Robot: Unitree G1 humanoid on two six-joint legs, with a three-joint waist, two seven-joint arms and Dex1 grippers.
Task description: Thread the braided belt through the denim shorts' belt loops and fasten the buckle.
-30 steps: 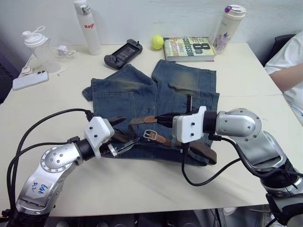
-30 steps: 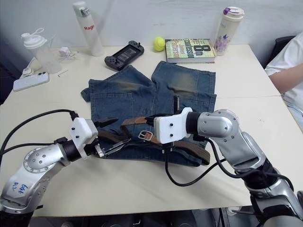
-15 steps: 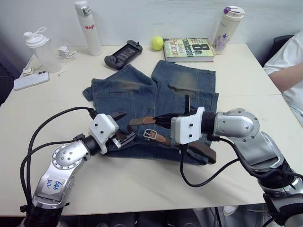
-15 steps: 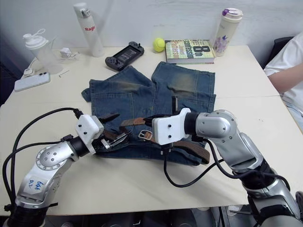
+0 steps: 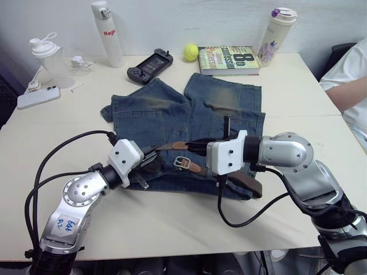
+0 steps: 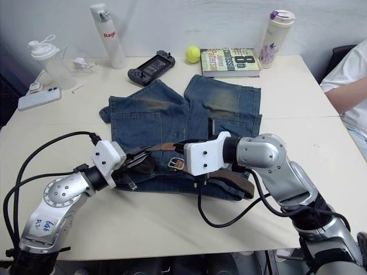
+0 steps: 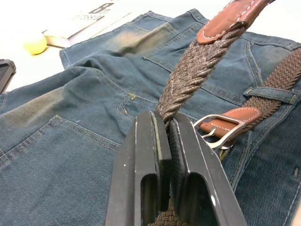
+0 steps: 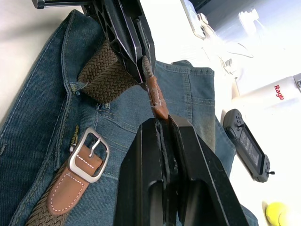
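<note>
The faded denim shorts (image 5: 172,109) lie flat mid-table, waistband toward me. The braided belt (image 5: 243,182) runs along the waistband and passes under a belt loop (image 7: 270,93). Its silver buckle (image 5: 182,162) rests on the denim near the fly. My left gripper (image 7: 161,117) is shut on the braided strap (image 7: 188,75) a short way below its brown leather tip. My right gripper (image 8: 157,121) is shut on that leather tip (image 8: 155,96), and the strap is lifted off the shorts between the two grippers. In the head view the left gripper (image 5: 150,156) is a short way left of the right gripper (image 5: 192,144), whose tips are just above the buckle.
At the table's far edge stand a white bottle (image 5: 106,31), a game controller (image 5: 150,64), a yellow ball (image 5: 190,51), a book (image 5: 229,59) and a flowered bottle (image 5: 274,34). A shaker (image 5: 49,57) and phone (image 5: 37,96) sit far left. A person's arm (image 5: 352,80) rests at right.
My left gripper moved in toward the raised belt end and closed on the braided strap. The right gripper kept hold of the leather tip without moving.
</note>
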